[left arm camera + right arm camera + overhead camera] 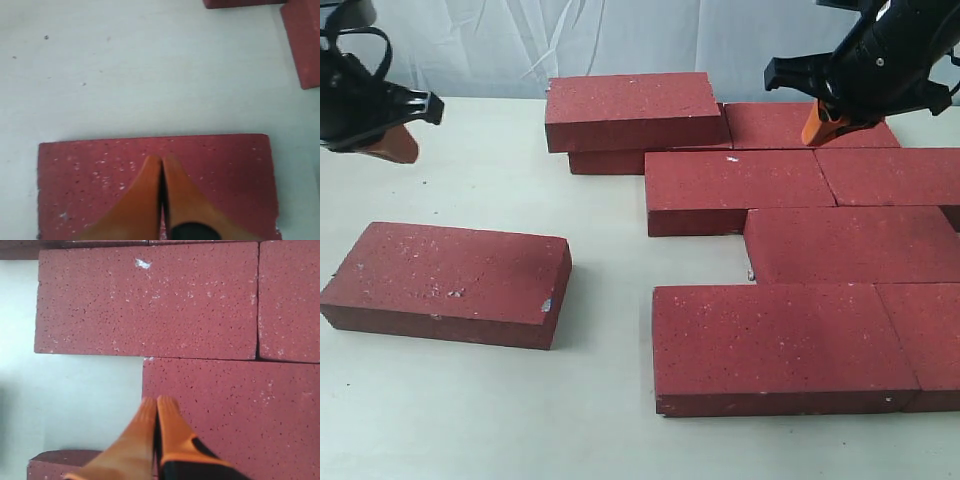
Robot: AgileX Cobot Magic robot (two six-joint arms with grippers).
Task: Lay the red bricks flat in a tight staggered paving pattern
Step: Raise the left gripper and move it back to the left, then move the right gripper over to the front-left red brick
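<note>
Several red bricks lie flat in staggered rows on the right: a front-row brick (780, 345), one behind it (850, 245) and one further back (740, 190). At the back, one brick (635, 108) rests on top of another (605, 161). A lone brick (450, 280) lies apart on the left. My left gripper (395, 145) hovers shut and empty above that lone brick (225, 170), orange fingertips (150, 165) pressed together. My right gripper (817, 125) hangs shut and empty over the back rows; its wrist view shows it (156, 401) above a brick's corner (240, 410).
The white table (470, 420) shows bare surface between the lone brick and the paved group. A step-shaped gap (75, 390) of table sits beside the staggered rows. A pale curtain (620, 40) hangs behind the table.
</note>
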